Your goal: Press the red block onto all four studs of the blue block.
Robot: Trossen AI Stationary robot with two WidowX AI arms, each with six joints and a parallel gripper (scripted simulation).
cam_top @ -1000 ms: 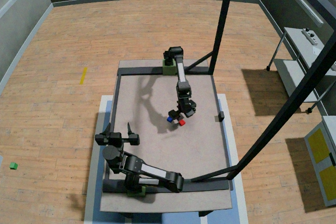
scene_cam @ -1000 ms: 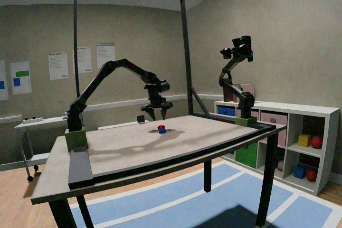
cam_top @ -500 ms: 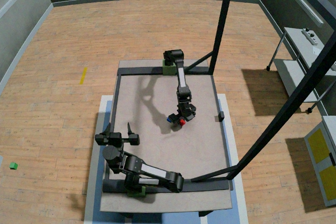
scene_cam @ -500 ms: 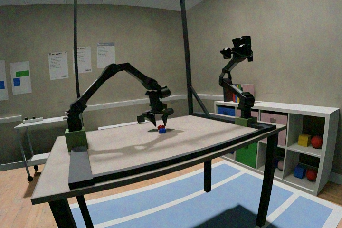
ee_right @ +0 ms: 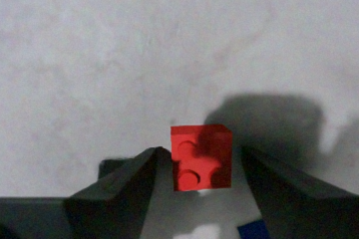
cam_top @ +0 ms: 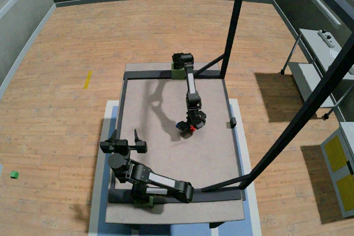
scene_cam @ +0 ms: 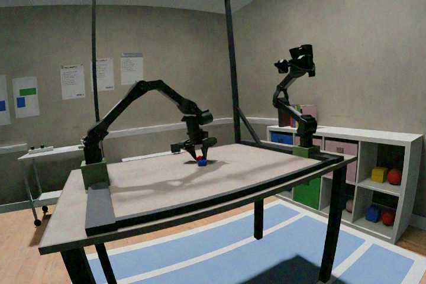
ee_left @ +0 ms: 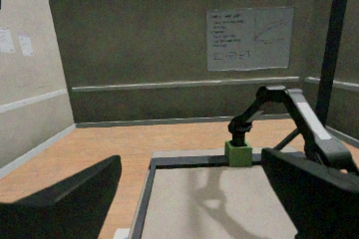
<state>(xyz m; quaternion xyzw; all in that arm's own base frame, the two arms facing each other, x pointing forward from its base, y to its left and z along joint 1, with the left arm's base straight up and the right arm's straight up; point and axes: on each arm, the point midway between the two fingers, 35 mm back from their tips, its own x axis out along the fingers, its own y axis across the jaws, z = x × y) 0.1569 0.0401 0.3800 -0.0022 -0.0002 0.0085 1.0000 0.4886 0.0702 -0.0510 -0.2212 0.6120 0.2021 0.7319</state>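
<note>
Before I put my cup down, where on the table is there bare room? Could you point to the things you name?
The stretch between the red block (cam_top: 192, 129) (scene_cam: 199, 158) (ee_right: 201, 161) and the lower bar (cam_top: 221, 196) in the top view looks bare. It's crowded around both blocks, where the right gripper (cam_top: 189, 128) (scene_cam: 200, 158) (ee_right: 198, 153) is down.
</note>
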